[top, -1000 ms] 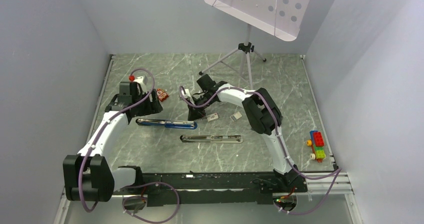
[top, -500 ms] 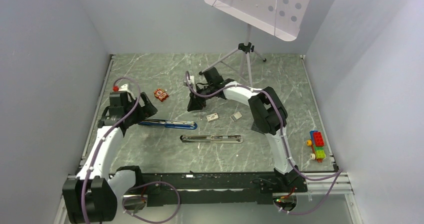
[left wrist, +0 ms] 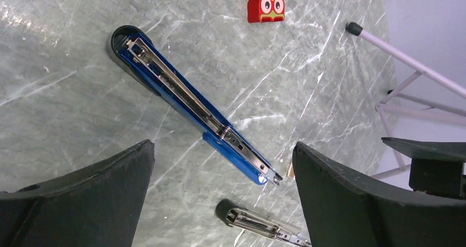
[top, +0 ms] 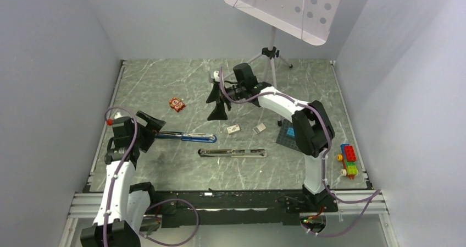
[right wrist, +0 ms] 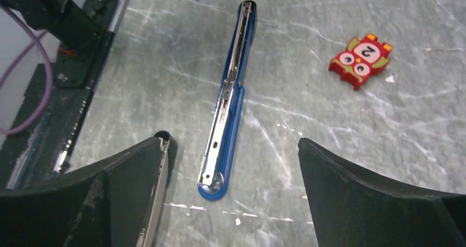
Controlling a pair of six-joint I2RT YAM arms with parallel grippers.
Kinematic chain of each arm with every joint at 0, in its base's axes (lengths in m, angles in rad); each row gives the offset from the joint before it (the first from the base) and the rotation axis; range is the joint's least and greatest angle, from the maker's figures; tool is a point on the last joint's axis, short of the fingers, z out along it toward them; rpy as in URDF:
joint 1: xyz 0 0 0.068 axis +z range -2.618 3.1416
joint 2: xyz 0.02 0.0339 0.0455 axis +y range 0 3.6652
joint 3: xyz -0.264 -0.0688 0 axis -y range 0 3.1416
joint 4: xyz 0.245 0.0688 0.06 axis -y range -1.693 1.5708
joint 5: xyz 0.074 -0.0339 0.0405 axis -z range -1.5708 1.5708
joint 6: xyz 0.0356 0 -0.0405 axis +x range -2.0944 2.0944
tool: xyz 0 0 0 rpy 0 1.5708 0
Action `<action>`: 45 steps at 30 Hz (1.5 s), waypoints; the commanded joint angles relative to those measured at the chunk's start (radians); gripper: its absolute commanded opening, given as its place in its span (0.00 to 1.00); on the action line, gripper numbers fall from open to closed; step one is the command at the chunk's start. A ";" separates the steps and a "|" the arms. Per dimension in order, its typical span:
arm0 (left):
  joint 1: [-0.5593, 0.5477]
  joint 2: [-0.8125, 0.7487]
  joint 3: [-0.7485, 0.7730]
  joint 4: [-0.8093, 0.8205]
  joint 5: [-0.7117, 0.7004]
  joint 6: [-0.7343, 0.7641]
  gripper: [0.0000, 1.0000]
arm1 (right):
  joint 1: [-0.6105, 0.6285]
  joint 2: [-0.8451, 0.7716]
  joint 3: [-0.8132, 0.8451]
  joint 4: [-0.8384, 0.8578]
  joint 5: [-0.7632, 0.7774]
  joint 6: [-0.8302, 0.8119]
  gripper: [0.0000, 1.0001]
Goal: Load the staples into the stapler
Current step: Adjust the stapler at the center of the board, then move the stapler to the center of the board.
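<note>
The blue stapler (top: pixel 184 136) lies folded open flat on the marble table, its silver staple track facing up (left wrist: pixel 192 106) (right wrist: pixel 228 101). A second stapler (top: pixel 232 153), black and silver, lies open just in front of it (left wrist: pixel 258 222). Two tiny silver-grey pieces, one (top: pixel 233 129) and the other (top: pixel 259 128), rest right of the blue stapler; these look like the staples. My left gripper (top: pixel 151 125) (left wrist: pixel 222 148) is open and empty at the blue stapler's left end. My right gripper (top: pixel 216 103) (right wrist: pixel 233 142) hovers open and empty behind the stapler's right end.
A red owl tile (top: pixel 176 104) (right wrist: pixel 360 60) lies behind the blue stapler. Stacked colourful toy bricks (top: pixel 347 160) sit at the right edge, with a dark plate (top: pixel 286 140) under the right arm. A tripod (top: pixel 269 60) stands at the back.
My left arm pulled back toward the near left, over the blue stapler's left end, and its jaws widened. My right gripper rose away from the stapler's right end toward the back and opened.
</note>
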 commanded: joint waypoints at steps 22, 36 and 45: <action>0.008 0.363 0.143 -0.077 -0.193 -0.272 0.91 | 0.196 -0.078 -0.141 -0.058 0.199 -0.290 0.85; 0.008 0.630 0.291 -0.109 -0.206 -0.275 0.68 | 0.163 -0.123 -0.209 -0.012 0.197 -0.285 0.82; 0.009 0.693 0.301 -0.109 -0.199 -0.283 0.47 | 0.143 -0.108 -0.236 -0.025 0.224 -0.372 0.82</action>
